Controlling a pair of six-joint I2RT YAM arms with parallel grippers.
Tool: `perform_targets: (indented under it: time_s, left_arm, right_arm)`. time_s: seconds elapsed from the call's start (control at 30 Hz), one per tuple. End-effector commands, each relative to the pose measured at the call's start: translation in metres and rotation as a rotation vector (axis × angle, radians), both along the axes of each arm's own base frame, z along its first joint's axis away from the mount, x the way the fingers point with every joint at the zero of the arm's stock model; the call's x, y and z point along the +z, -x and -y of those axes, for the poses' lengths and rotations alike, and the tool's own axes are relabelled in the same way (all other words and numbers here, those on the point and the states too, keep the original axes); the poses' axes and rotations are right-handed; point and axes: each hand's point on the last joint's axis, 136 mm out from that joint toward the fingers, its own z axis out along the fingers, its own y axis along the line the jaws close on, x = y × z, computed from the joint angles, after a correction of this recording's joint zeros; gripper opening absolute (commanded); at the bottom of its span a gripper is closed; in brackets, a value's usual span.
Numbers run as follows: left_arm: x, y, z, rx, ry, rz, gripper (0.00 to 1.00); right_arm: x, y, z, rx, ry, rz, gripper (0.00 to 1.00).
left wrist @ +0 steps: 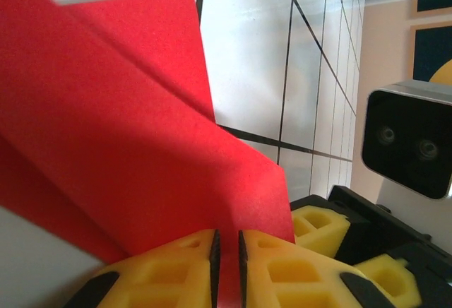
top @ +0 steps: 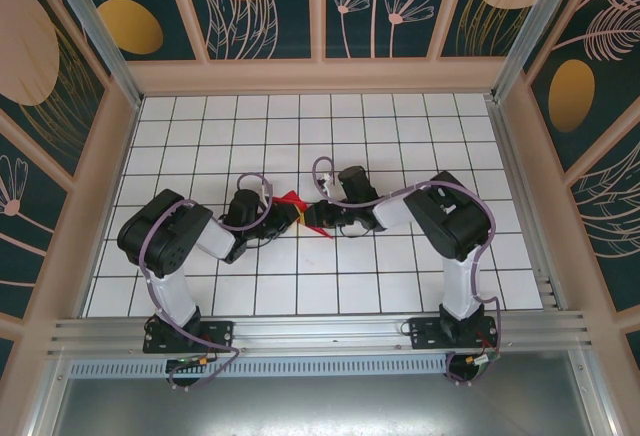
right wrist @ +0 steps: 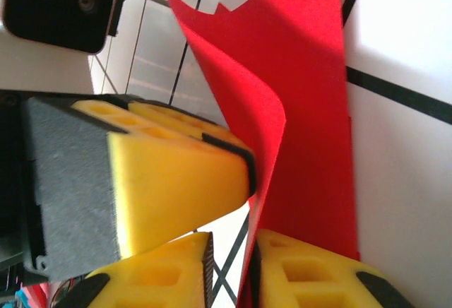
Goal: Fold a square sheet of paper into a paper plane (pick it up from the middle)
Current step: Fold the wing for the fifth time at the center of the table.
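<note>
The red sheet of paper (top: 309, 218) is partly folded and held off the tiles between the two grippers at the table's middle. My left gripper (top: 289, 212) is shut on it: in the left wrist view the red paper (left wrist: 127, 145) runs down into the thin slit between the yellow fingers (left wrist: 227, 258). My right gripper (right wrist: 233, 274) stands narrowly open. The creased paper (right wrist: 311, 110) lies against its right pad, and white tile shows through the gap. The left gripper's yellow finger (right wrist: 176, 174) presses the fold just above.
The white grid table (top: 400, 136) stretches behind and to both sides, walled by patterned panels. A metal rail (top: 320, 331) runs along the near edge. The right gripper's fingers (left wrist: 319, 227) and wrist camera (left wrist: 409, 138) sit close by in the left wrist view.
</note>
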Motion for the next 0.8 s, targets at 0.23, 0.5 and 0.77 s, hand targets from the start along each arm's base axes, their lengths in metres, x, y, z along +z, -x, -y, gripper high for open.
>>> perform_targets:
  time_s: [0.23,0.5,0.77]
  left_arm:
    - [-0.032,0.010,-0.008,0.010,-0.084,-0.103,0.17]
    - [-0.040,0.006,-0.007,0.003,-0.130,-0.137,0.15]
    - [-0.052,0.008,-0.009,0.006,-0.166,-0.187,0.14]
  right_arm:
    - [0.005,0.007,0.017,0.024,0.075,0.015,0.31]
    - [0.012,0.003,0.020,0.023,0.093,0.052,0.32]
    - [0.005,-0.002,0.034,0.040,0.225,0.163,0.30]
